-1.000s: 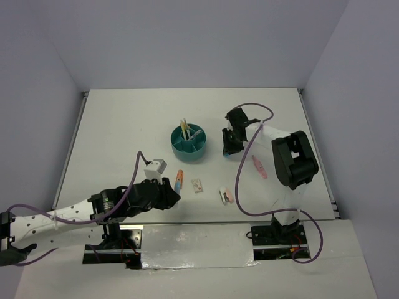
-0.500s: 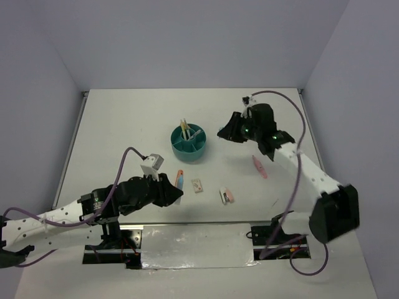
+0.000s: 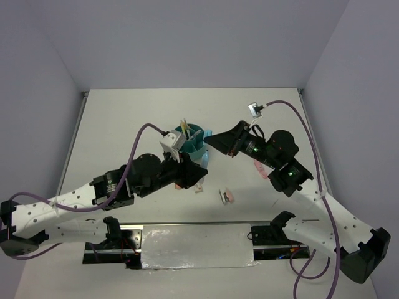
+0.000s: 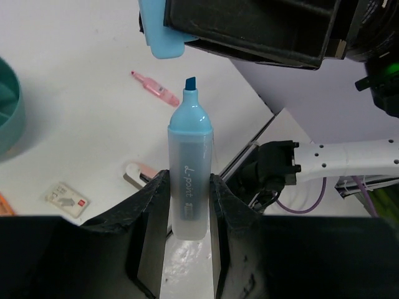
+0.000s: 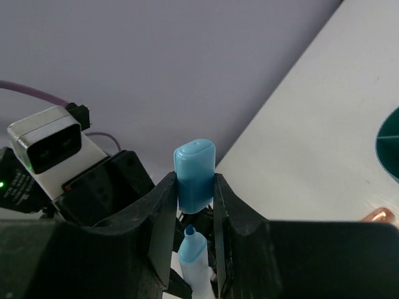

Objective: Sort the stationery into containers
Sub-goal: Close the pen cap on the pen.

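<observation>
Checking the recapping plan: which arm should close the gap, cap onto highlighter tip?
Probably right: the right gripper holds the blue cap just beyond the tip of the highlighter, whose body the left gripper clamps.

This place looks like a robot laboratory, a closed test cell. A white table (image 3: pixel 124 118) stands between plain pale walls (image 3: pixel 187 43) on three sides. The left arm (image 3: pixel 62 212) and the right arm (image 3: pixel 330 218) are fixed at its near edge beside a metal strip (image 3: pixel 196 246). Purple cables (image 3: pixel 293 109) run loose in the air. A small camera box (image 5: pixel 47 146) sits on each wrist. On the table stands a teal organiser bowl (image 3: pixel 199 144).
</observation>
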{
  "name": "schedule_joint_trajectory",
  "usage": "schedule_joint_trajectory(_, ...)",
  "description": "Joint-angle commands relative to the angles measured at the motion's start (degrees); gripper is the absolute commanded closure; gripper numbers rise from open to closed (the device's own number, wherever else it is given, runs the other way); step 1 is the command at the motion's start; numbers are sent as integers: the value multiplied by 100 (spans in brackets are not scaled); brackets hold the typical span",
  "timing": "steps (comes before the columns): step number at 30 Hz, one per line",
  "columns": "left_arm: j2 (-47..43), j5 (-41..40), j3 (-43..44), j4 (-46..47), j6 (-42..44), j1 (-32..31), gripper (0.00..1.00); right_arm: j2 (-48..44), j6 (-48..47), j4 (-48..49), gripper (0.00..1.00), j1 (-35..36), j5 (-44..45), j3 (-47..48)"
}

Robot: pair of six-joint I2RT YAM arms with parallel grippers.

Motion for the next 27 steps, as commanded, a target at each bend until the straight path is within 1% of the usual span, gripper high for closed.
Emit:
schedule_joint_trajectory(1,-5,166,263,611,510,-28,100,-342,339,619,100,72,299,-61)
schedule_joint_trajectory(3,-40,131,263,699,527,-28,100,-457,339,654,100,116,351,-62)
schedule_joint_trajectory(7,-128,104,210,752,545,-28,100,-589,234,347,100,187,396,18)
schedule_joint_trajectory(10,-171,104,201,726,554,-28,100,-642,339,391,100,230,422,-87)
schedule_joint_trajectory(27,-312,78,149,726,580,-28,100,-387,111,197,100,635,668,97)
